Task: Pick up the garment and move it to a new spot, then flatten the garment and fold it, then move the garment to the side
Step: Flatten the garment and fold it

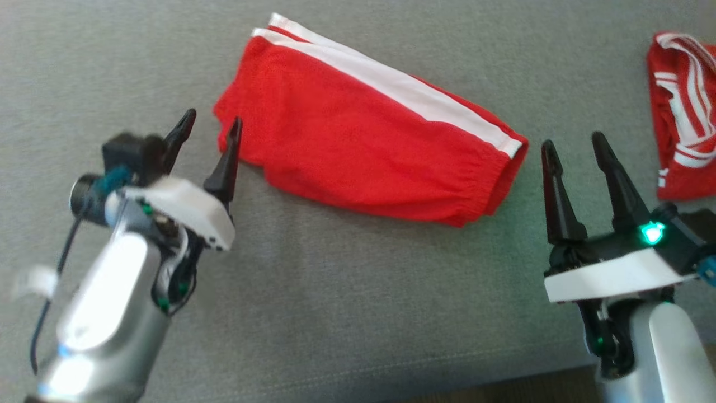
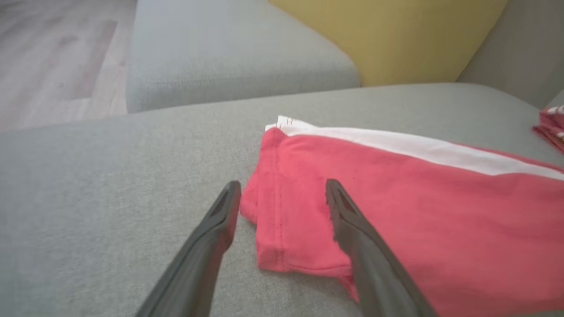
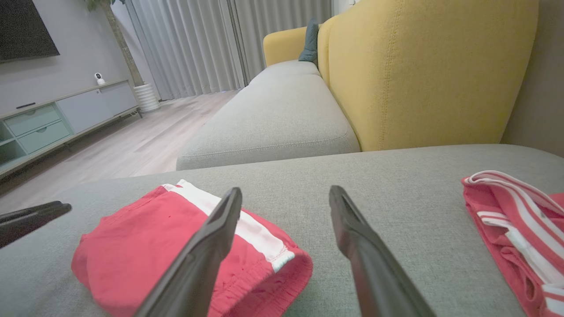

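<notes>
The garment [image 1: 358,134], red shorts with a white side stripe, lies folded on the grey cushion [image 1: 335,313]. My left gripper [image 1: 215,126] is open at its left hem corner, and in the left wrist view the garment [image 2: 418,211] sits partly between the spread fingers of that gripper [image 2: 282,191]. My right gripper [image 1: 573,145] stands open just right of the elastic waistband end, apart from the cloth. The right wrist view shows the garment [image 3: 145,237] left of the right gripper [image 3: 285,198], with its near end showing partly between the fingers.
A second red garment [image 1: 682,112] with white stripes lies bunched at the far right of the cushion, also seen as the striped garment [image 3: 520,229]. A yellow sofa back [image 3: 423,70] rises behind. The cushion's front edge [image 1: 503,386] runs along the bottom.
</notes>
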Controlling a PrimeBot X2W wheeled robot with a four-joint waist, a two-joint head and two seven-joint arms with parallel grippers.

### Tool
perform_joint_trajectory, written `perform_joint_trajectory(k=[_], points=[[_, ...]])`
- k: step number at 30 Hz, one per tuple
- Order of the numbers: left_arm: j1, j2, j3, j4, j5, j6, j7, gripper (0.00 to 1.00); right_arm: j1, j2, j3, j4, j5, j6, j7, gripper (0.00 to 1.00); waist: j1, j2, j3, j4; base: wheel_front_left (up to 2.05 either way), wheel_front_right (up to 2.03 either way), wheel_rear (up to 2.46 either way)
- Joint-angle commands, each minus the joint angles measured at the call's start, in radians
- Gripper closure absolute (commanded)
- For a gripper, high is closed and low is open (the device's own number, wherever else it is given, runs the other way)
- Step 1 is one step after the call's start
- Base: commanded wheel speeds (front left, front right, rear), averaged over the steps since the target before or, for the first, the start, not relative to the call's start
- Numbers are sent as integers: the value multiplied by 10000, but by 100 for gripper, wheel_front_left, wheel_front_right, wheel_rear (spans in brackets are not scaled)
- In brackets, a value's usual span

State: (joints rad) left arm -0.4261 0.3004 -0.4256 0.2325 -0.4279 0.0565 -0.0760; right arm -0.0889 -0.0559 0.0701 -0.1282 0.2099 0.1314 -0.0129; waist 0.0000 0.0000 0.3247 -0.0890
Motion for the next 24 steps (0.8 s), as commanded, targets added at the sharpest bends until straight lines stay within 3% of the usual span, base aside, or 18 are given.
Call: perform_joint_trajectory(k=[1, 6, 13, 14, 15, 16, 17, 24], points=[[-773, 167, 288, 419, -142, -209, 297, 0, -391, 18, 306, -308, 63, -7, -34, 0, 0, 0, 237, -278, 0, 0, 0], [-2039, 184, 292, 2769, -440, -629, 1142, 0, -466, 40, 347, -120, 167, -7, -192, 0, 0, 0, 534, -694, 0, 0, 0], [-2852, 80, -36, 4343, -595, -1023, 2312, 0, -430, 51, 289, 73, 280, -7, -296, 0, 0, 0, 583, -799, 0, 0, 0], [-2919, 63, -86, 4478, -610, -1051, 2484, 22, -438, 52, 295, 87, 290, -7, -301, 0, 0, 0, 579, -799, 0, 0, 0], [-2978, 48, -132, 4578, -625, -1092, 2607, 72, -450, 53, 303, 95, 300, -7, -305, 0, 0, 0, 574, -798, 0, 0, 0], [-2978, 48, -132, 4578, -625, -1092, 2607, 72, -450, 53, 303, 95, 300, -7, -305, 0, 0, 0, 574, -798, 0, 0, 0], [-3024, 34, -181, 4642, -627, -1132, 2679, 100, -463, 53, 313, 100, 313, -7, -308, 0, 0, 0, 568, -797, 0, 0, 0], [-2709, 14, -83, 4381, -626, -802, 1982, 100, -380, 55, 273, 168, 347, -7, -262, 0, 0, 0, 390, -663, 0, 0, 0]])
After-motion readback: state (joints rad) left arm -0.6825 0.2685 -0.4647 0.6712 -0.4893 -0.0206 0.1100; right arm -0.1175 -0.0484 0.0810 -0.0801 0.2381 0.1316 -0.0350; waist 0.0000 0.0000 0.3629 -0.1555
